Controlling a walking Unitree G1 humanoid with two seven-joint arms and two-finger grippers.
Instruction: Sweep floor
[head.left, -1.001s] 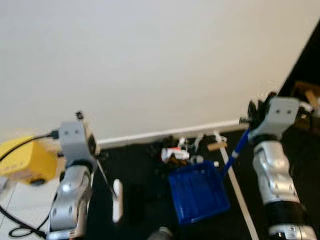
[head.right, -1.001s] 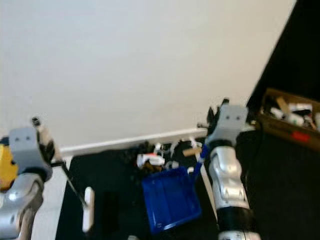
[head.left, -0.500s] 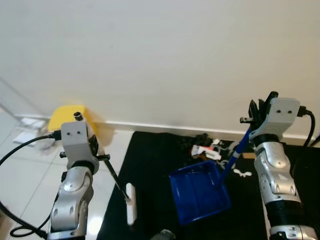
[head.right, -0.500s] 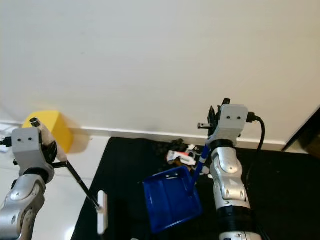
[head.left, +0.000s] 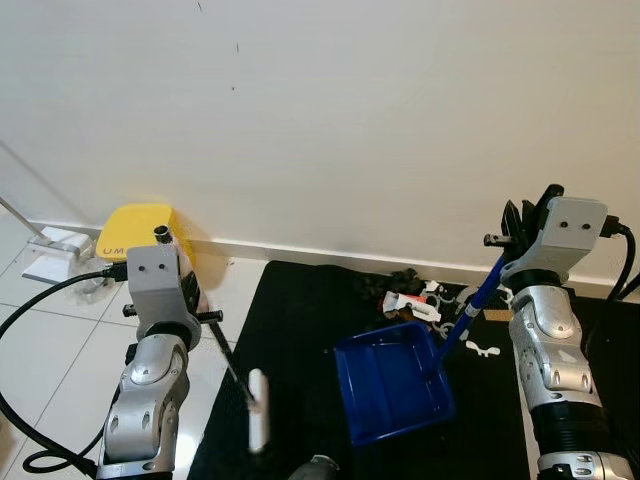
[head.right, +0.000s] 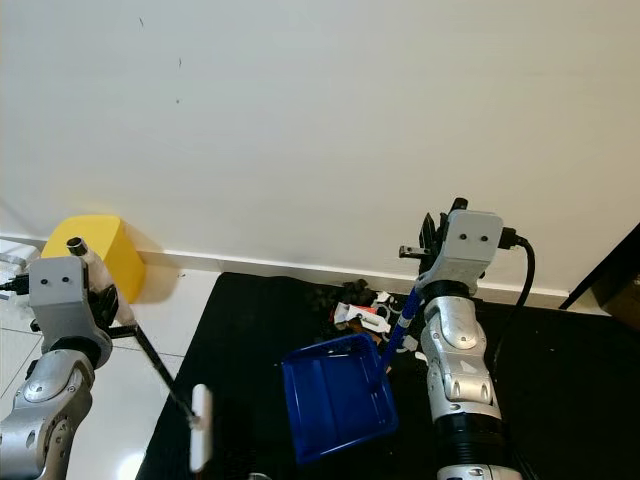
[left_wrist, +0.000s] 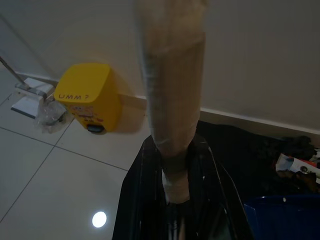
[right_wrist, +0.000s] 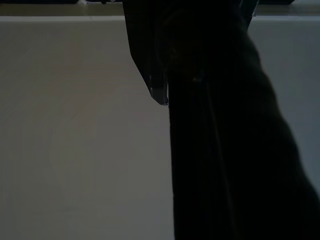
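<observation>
My left gripper (head.left: 200, 312) is shut on the black stick of a broom (head.left: 228, 360). Its white head (head.left: 257, 412) hangs low over the left edge of the black mat (head.left: 300, 330). In the left wrist view the taped stick (left_wrist: 172, 100) runs up between my fingers (left_wrist: 145, 200). My right gripper (head.left: 508, 238) is shut on the blue handle (head.left: 468, 305) of a blue dustpan (head.left: 390, 390), which rests tilted on the mat. A pile of litter (head.left: 410, 298), dark bits and white and red wrappers, lies by the skirting just beyond the pan.
A yellow box (head.left: 140, 232) stands against the wall at the left, beside a white flat thing (head.left: 55, 245) on pale tiles. A black cable (head.left: 40, 300) loops from my left arm. A small white scrap (head.left: 482, 349) lies on the mat. The wall (head.left: 330, 120) closes the far side.
The whole picture has swung left and steadied, so the camera moved; a brown box at the right has left the view. Both grippers keep their holds. The broom head sits slightly lower.
</observation>
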